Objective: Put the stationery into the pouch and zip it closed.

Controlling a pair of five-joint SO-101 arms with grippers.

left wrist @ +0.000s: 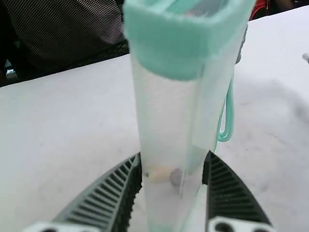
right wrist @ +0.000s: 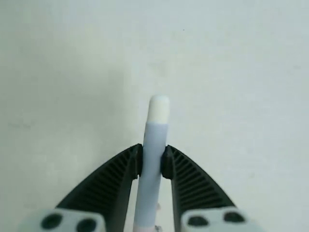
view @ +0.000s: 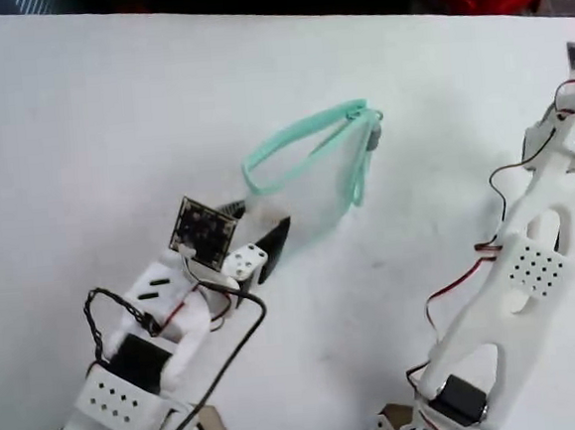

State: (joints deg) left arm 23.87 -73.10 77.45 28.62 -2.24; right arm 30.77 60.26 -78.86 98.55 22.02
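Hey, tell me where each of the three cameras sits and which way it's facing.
High view: fixed above the table, looking down on the pouch; both arms show.
Left wrist view: on the left wrist, looking along the left gripper, its fingers clamped on the pouch.
Right wrist view: on the right wrist, facing the table past the right gripper, which clamps a pen.
Shared: high and left wrist views both show the pouch.

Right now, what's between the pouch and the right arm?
Nothing. In the high view the stretch of table between the pouch and the right arm is bare.
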